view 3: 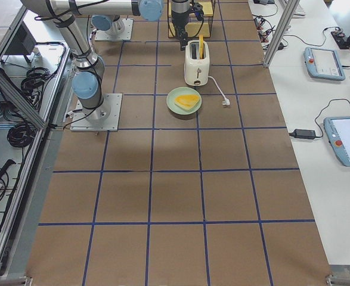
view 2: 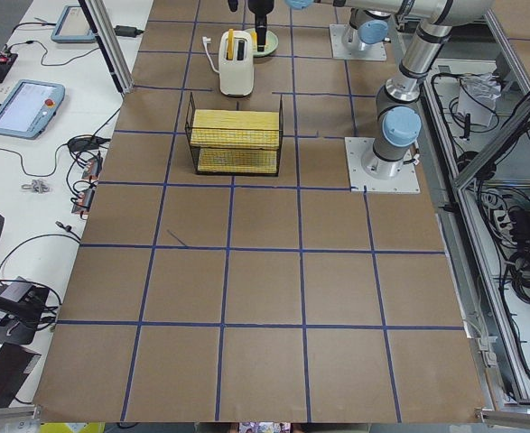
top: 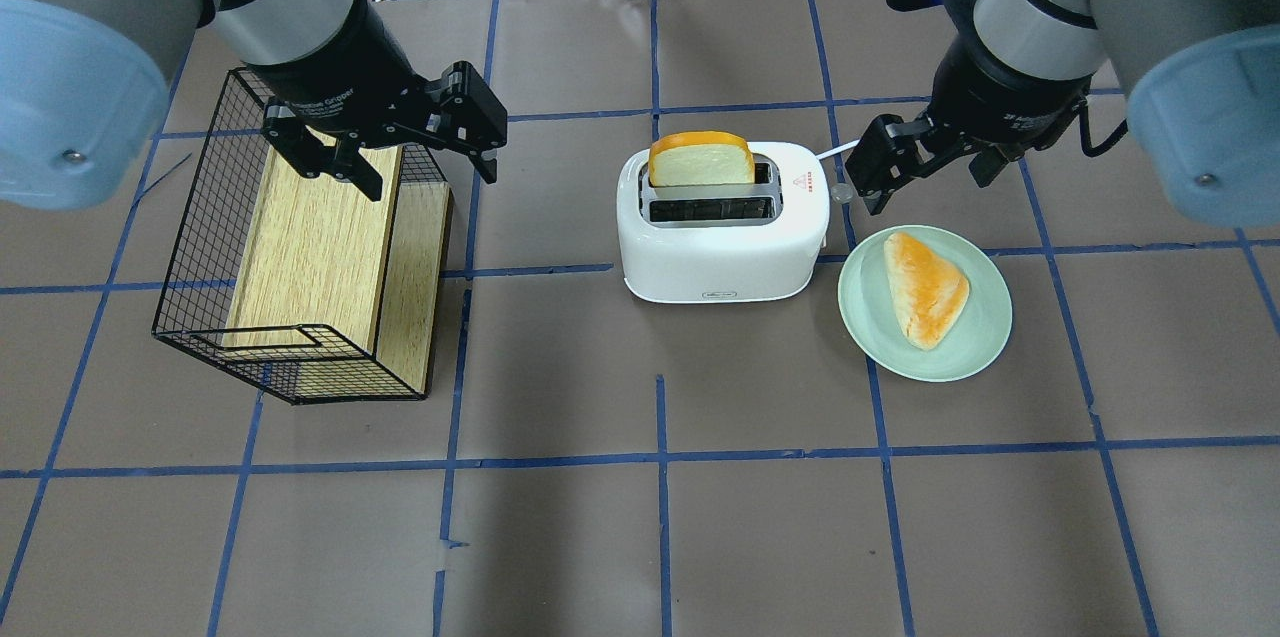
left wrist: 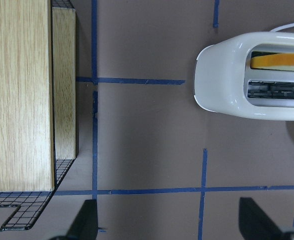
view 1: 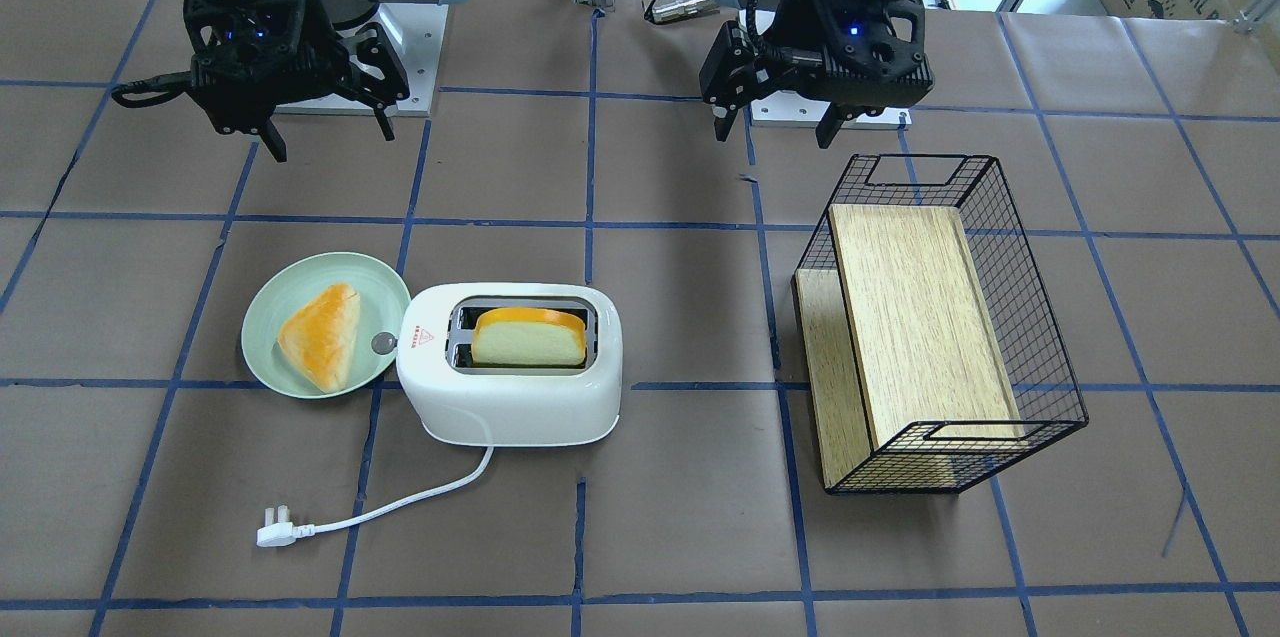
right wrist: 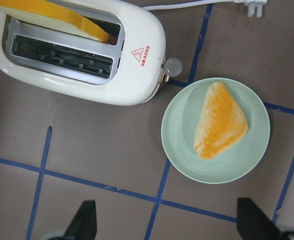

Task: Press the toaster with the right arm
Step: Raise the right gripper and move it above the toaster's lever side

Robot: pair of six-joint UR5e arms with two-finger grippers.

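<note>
The white toaster (view 1: 510,407) stands mid-table with a slice of bread (view 1: 530,337) upright in one slot; the other slot is empty. Its grey round knob (view 1: 383,344) sticks out of the end that faces the plate, also seen in the overhead view (top: 842,190) and the right wrist view (right wrist: 173,66). My right gripper (top: 930,185) is open and empty. It hovers above the table just behind the knob end and touches nothing. My left gripper (top: 430,179) is open and empty, above the basket's near edge.
A pale green plate (top: 985,347) with a triangular bread piece (top: 925,287) lies against the toaster's knob end. A black wire basket (top: 200,247) holding a wooden board (top: 310,247) lies on its side on my left. The white cord and plug (view 1: 275,524) trail away from me.
</note>
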